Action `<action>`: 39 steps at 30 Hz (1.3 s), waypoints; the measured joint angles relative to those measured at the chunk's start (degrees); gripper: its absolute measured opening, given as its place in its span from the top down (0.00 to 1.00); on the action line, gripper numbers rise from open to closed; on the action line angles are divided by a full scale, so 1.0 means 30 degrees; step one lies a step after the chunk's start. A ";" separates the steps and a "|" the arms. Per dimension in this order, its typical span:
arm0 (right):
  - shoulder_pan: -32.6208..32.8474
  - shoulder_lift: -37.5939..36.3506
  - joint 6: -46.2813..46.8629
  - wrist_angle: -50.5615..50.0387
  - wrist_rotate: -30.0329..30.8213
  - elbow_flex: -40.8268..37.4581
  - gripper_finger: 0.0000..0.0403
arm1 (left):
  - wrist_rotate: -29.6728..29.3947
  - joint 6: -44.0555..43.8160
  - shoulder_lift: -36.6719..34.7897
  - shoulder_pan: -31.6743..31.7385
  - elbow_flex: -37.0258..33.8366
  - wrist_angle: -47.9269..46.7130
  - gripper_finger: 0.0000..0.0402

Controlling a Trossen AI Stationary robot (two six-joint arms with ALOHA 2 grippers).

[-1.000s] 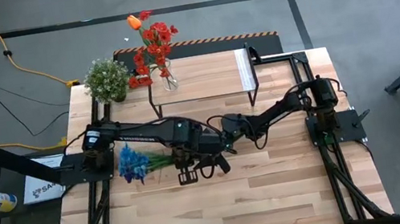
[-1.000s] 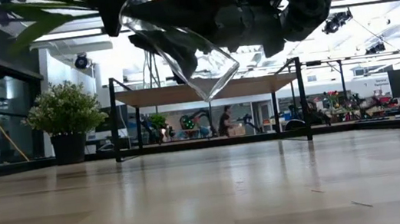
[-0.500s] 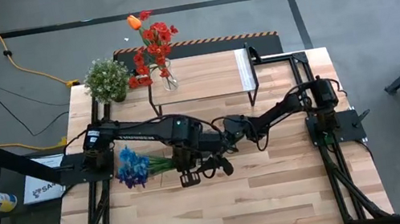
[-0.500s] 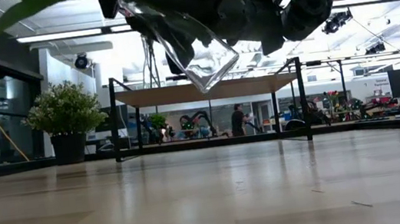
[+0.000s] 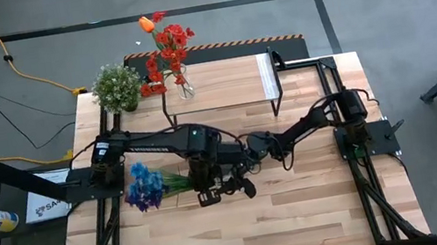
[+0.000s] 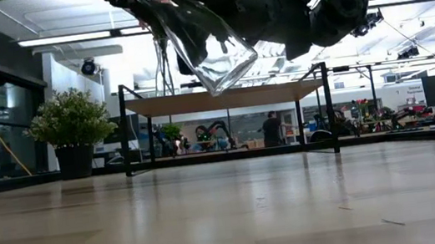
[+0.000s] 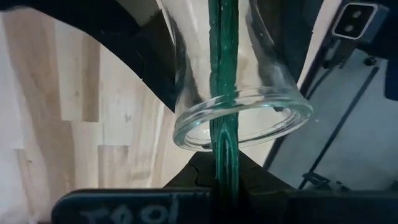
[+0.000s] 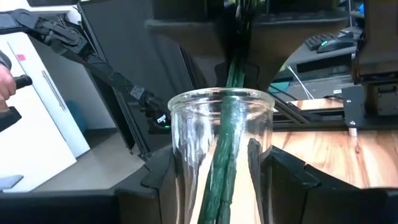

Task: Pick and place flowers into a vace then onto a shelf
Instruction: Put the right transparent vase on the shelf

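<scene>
Above the table's (image 5: 305,215) middle, the left gripper (image 5: 210,177) is clamped on the blue flowers' (image 5: 144,185) green stems (image 7: 222,124), which run inside a clear glass vase (image 6: 189,33). The right gripper (image 5: 246,155) grips that vase, tilted in mid-air. Red flowers (image 5: 167,55) stand in a vase on the shelf (image 5: 222,91) at the far edge.

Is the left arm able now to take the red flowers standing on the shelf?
Probably not: the left gripper is shut on the blue flowers' stems, which are in the glass vase.

Shelf (image 5: 217,87) and potted plant (image 5: 116,86) crowd table's (image 5: 253,223) far edge.
</scene>
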 joint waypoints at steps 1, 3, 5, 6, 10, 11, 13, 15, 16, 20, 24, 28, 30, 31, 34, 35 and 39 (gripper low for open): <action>0.0071 0.0000 -0.0051 0.0013 0.0066 0.0000 0.59 | 0.0141 -0.0120 0.0000 0.0000 0.0000 0.0030 0.91; 0.0188 0.0000 -0.0248 0.0153 0.0312 0.0000 0.59 | 0.0501 -0.0467 0.0000 0.0007 0.0000 0.0052 0.91; 0.0329 0.0000 -0.0462 0.0152 0.0783 0.0000 0.59 | 0.0593 -0.0639 0.0000 0.0007 0.0000 0.0052 0.91; 0.0385 0.0000 -0.0493 0.0150 0.0962 0.0000 0.59 | 0.0626 -0.0627 0.0000 0.0000 0.0000 0.0052 0.91; 0.0591 0.0549 -0.0510 0.1263 0.1282 0.0044 0.59 | 0.1329 -0.0970 0.0000 0.0068 0.0000 0.0015 0.91; 0.0607 0.0926 -0.0323 0.2025 0.1276 0.0046 0.59 | 0.1696 -0.1180 0.0011 0.0084 0.0000 0.0019 0.91; 0.0701 0.1724 0.0300 0.3557 0.1233 0.0223 0.59 | 0.2248 -0.1377 0.0049 0.0191 -0.0017 -0.0103 0.91; 0.0782 0.2209 0.0712 0.4452 0.1192 0.0493 0.59 | 0.2865 -0.1729 0.0064 0.0219 -0.0029 -0.0172 0.91; 0.0793 0.2342 0.0772 0.4584 0.1087 0.0642 0.59 | 0.3047 -0.1869 0.0040 0.0219 -0.0036 -0.0150 0.91; 0.0900 0.2397 0.0616 0.3733 0.0910 0.1521 0.59 | 0.3110 -0.2250 -0.0007 0.0219 0.0015 -0.0604 0.91; 0.0943 0.2390 0.0360 0.3337 0.0974 0.1989 0.59 | 0.3284 -0.2366 -0.0045 0.0167 0.0080 -0.0790 0.91; 0.0846 0.2390 0.0350 0.3299 0.0851 0.1989 0.59 | 0.3007 -0.2640 -0.0044 0.0087 0.0080 -0.0757 0.88; 0.0808 0.2390 0.0345 0.3236 0.0765 0.1989 0.59 | 0.2949 -0.2643 -0.0044 0.0087 0.0080 -0.0793 0.88; 0.0812 0.2390 0.0350 0.3230 0.0770 0.1989 0.59 | 0.2949 -0.2633 -0.0044 0.0087 0.0080 -0.0783 0.88; 0.0815 0.2390 0.0378 0.3235 0.0766 0.1989 0.59 | 0.2960 -0.2630 -0.0044 0.0087 0.0080 -0.0779 0.90; 0.0815 0.2390 0.0379 0.3248 0.0759 0.1989 0.59 | 0.2995 -0.2637 -0.0044 0.0087 0.0080 -0.0778 0.90; 0.0899 0.2390 0.0492 0.3292 0.0774 0.1989 0.59 | 0.3300 -0.2782 -0.0044 0.0087 0.0080 -0.0654 0.88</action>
